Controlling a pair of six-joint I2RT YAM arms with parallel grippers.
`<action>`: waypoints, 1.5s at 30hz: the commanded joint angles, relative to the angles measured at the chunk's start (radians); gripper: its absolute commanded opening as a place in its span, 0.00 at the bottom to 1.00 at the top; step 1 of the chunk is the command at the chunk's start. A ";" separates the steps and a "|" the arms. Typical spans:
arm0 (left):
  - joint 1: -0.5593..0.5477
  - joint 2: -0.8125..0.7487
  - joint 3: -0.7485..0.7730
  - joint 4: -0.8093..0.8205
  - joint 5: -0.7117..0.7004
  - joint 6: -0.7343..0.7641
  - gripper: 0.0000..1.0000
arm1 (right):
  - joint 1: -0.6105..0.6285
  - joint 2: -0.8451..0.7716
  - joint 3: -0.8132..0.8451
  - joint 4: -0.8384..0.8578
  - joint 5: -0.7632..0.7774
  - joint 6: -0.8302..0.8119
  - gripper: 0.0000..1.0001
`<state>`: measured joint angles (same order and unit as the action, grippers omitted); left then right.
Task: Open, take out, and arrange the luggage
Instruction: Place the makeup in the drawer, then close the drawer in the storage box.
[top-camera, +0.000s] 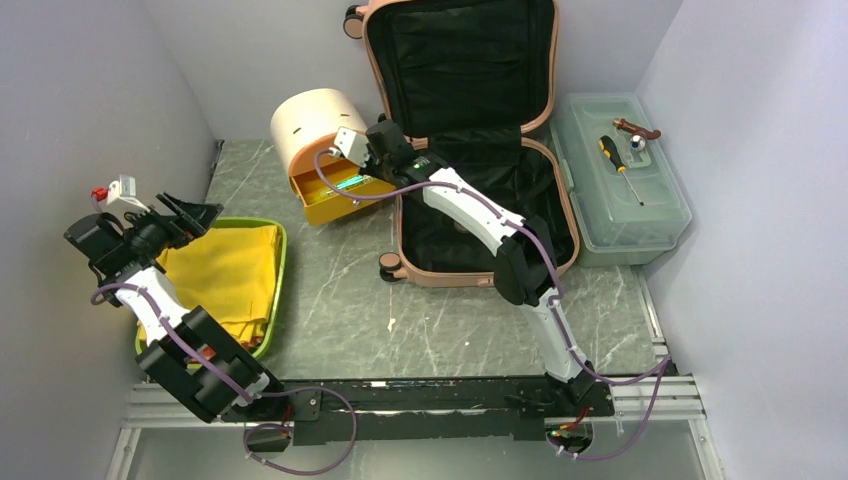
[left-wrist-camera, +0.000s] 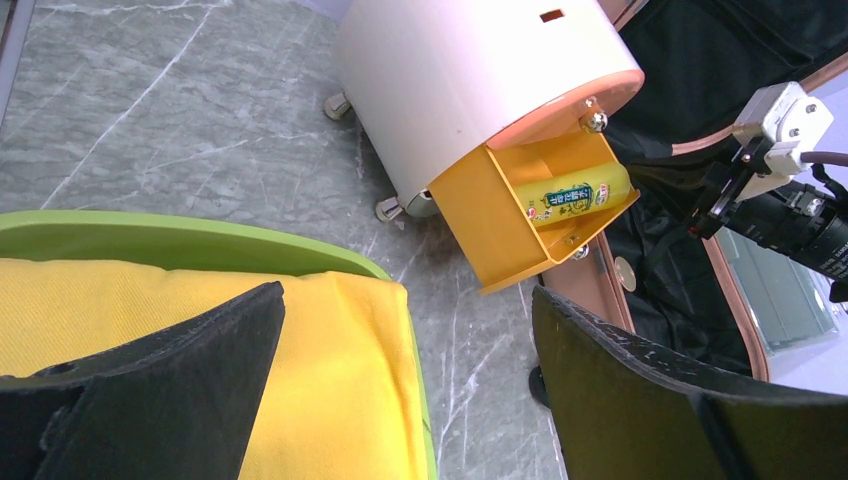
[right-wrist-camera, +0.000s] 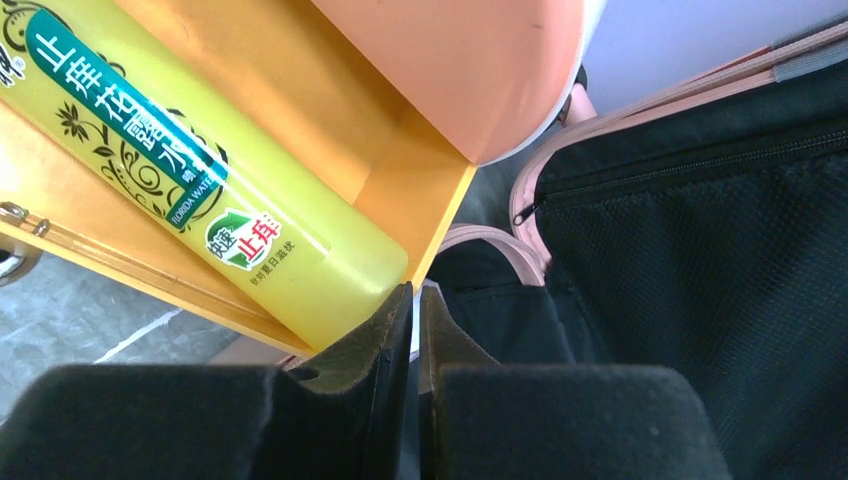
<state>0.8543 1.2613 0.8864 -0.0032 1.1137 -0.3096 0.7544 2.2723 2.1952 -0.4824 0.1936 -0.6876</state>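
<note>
The salmon-pink luggage (top-camera: 455, 277) lies open at the back centre. Its lid (top-camera: 460, 60) stands up against the wall, showing black lining. It also shows in the left wrist view (left-wrist-camera: 590, 290) and the right wrist view (right-wrist-camera: 700, 280). My right gripper (top-camera: 362, 168) (right-wrist-camera: 413, 300) is shut and empty. It hovers at the luggage's left rim, its tips against the corner of the orange-yellow drawer (right-wrist-camera: 330, 110). My left gripper (top-camera: 200, 218) (left-wrist-camera: 408, 295) is open and empty above the yellow cloth (top-camera: 225, 270) (left-wrist-camera: 330, 400).
A cream half-round box (top-camera: 305, 120) stands left of the luggage. Its drawer (top-camera: 335, 200) is pulled out and holds a yellow-green bottle (left-wrist-camera: 570, 195) (right-wrist-camera: 200, 190). The cloth lies in a green tray (top-camera: 282, 250). A translucent toolbox (top-camera: 625, 190) with a screwdriver (top-camera: 620, 165) on it stands right.
</note>
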 joint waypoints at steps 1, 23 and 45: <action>0.006 -0.005 -0.004 0.037 0.031 -0.008 0.99 | 0.002 0.015 0.038 -0.049 -0.012 0.018 0.09; 0.009 -0.012 -0.003 0.033 0.032 -0.007 0.99 | -0.040 0.038 0.050 -0.002 -0.377 0.192 0.09; 0.012 -0.006 -0.010 0.046 0.034 -0.009 0.99 | -0.043 -0.052 0.037 -0.115 -0.340 -0.249 0.55</action>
<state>0.8608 1.2613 0.8791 0.0040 1.1206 -0.3107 0.6903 2.2475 2.2246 -0.5774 -0.2317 -0.7521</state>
